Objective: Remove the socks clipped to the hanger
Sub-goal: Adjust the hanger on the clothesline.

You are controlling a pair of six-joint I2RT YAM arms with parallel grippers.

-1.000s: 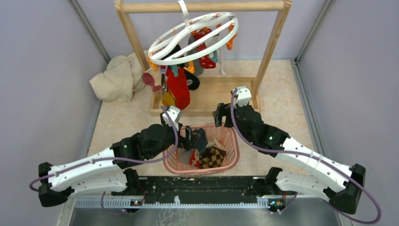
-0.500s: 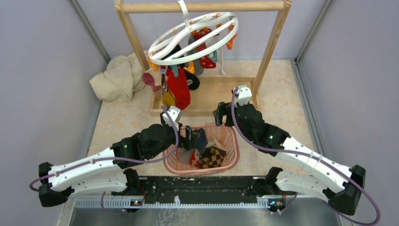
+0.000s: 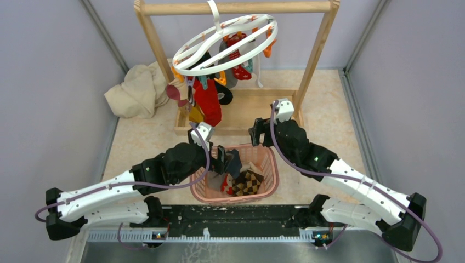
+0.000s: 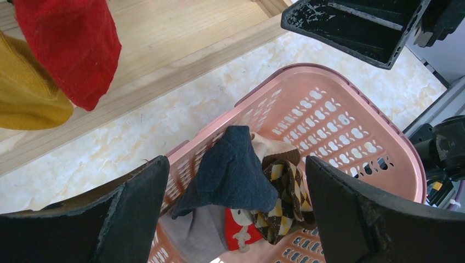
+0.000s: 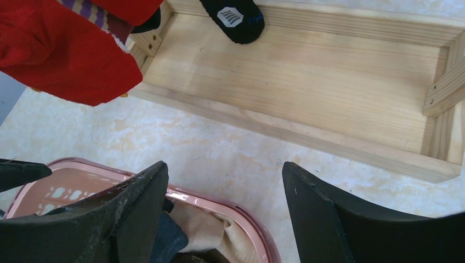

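Note:
The white ring hanger (image 3: 225, 44) hangs tilted from the wooden rail. Socks are clipped to it: a red one (image 3: 208, 101), a mustard one (image 3: 194, 115), a black one (image 3: 224, 96) and a red-and-white patterned one (image 3: 239, 66). My left gripper (image 3: 222, 159) is open above the pink basket (image 3: 268, 181). A dark grey sock (image 4: 233, 170) lies between its fingers without touching them, draped on the basket's pile. My right gripper (image 3: 256, 134) is open and empty over the basket's far rim (image 5: 219, 200). The red sock (image 5: 66, 49) and black sock (image 5: 233, 19) hang ahead of it.
The basket (image 4: 351, 126) holds a checked sock (image 4: 285, 192), a tan one and a red one. The wooden frame's base tray (image 5: 307, 82) lies just beyond it. A cream cloth heap (image 3: 134, 90) sits at the back left. Grey walls close in on both sides.
Both arms have shifted only very slightly. The socks and the hanger have not moved.

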